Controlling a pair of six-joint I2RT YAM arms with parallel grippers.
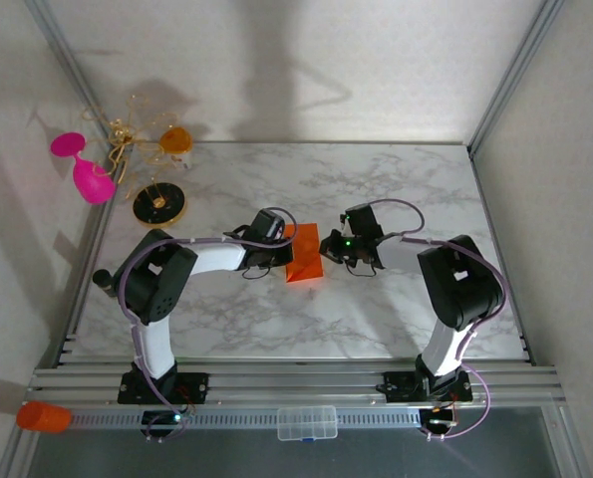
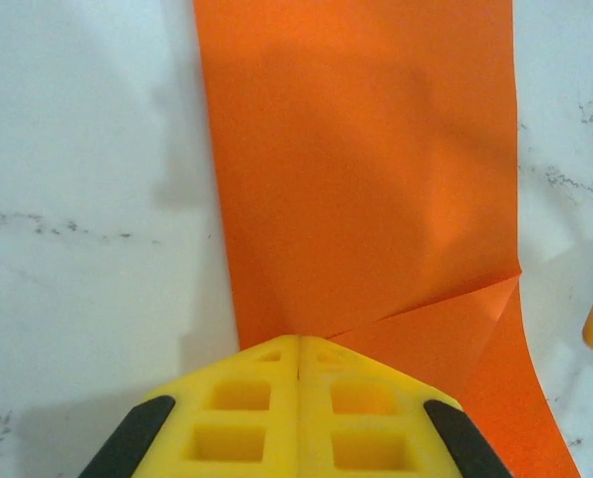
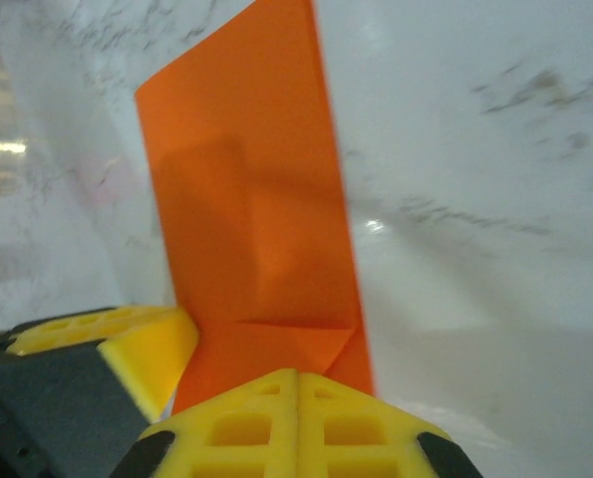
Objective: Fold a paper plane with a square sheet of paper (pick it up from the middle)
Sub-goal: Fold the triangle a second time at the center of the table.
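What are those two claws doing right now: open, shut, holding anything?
Left gripper: shut, tips at the edge of the thin bright orange folded sheet of paper; no pinch visible.
Right gripper: shut, tips at the same paper.

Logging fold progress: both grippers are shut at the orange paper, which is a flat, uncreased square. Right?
No. Left gripper and right gripper are shut at the orange paper, but the left wrist view shows it folded, with a creased corner flap.

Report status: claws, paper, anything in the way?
Left claw shut, tip on edge of orange paper. Right claw shut, at its opposite side. Paper flat on table, corner fold showing. Pink goblet far left, clear of work.
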